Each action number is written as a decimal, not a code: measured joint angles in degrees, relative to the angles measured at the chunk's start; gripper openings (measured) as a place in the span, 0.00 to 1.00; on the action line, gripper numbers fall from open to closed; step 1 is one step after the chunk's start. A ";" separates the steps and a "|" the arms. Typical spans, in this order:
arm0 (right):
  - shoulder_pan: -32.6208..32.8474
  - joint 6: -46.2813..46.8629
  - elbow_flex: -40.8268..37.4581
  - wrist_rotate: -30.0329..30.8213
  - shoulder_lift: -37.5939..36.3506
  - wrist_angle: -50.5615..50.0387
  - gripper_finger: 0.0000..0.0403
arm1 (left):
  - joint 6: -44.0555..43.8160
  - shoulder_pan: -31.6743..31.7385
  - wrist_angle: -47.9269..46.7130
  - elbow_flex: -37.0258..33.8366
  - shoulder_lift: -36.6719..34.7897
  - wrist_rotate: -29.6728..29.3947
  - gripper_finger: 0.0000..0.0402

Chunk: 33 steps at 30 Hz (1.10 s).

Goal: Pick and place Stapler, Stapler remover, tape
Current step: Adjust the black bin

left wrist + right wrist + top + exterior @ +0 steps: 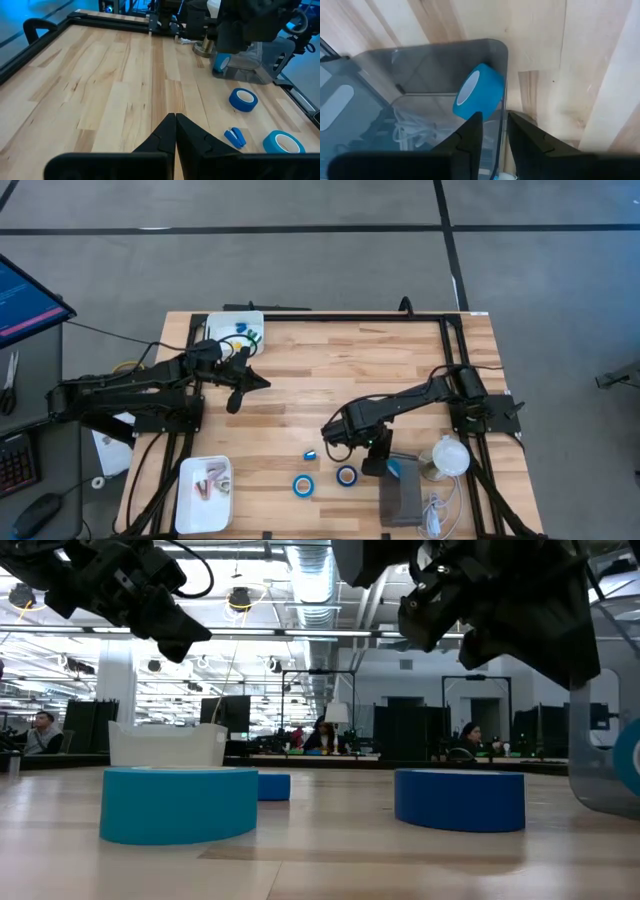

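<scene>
**Dropping a tape roll into the clear bin**

Wooden tabletop, dark frame around it, and beyond the far edge an open office where people sit at desks. One blue tape roll sits tilted inside the clear bin, just ahead of your right gripper. Its fingers are slightly parted with nothing pinched between them, so the roll looks let go (it leans on the bin wall from the inside).

Two more tape rolls lie flat on the wood near the front edge, close together, just beside the right arm. A small blue staple remover lies a little further in.

To finish this step well, close the right gripper on the bin wall before moving sideways, so the bin shifts with it. Then come down over the nearer roll with the fingers spread wider than the ring.

Your left gripper hovers over the middle-left of the table, fingers pressed together and empty, near a white tray at the back. Another white tray sits at the front left corner.
</scene>
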 joint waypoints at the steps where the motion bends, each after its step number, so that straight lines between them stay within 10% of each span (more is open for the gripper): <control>1: 0.00 -0.02 -0.08 0.00 0.01 -0.04 0.20 | -0.02 0.00 0.04 0.00 -0.02 0.00 0.01; 21: 0.33 -5.10 -0.01 0.17 -0.07 9.06 0.00 | -0.02 0.00 0.26 0.00 -0.02 0.01 0.01; 33: 1.99 -6.03 5.53 16.62 -0.18 9.90 0.00 | -0.02 0.00 0.30 0.00 -0.02 0.00 0.01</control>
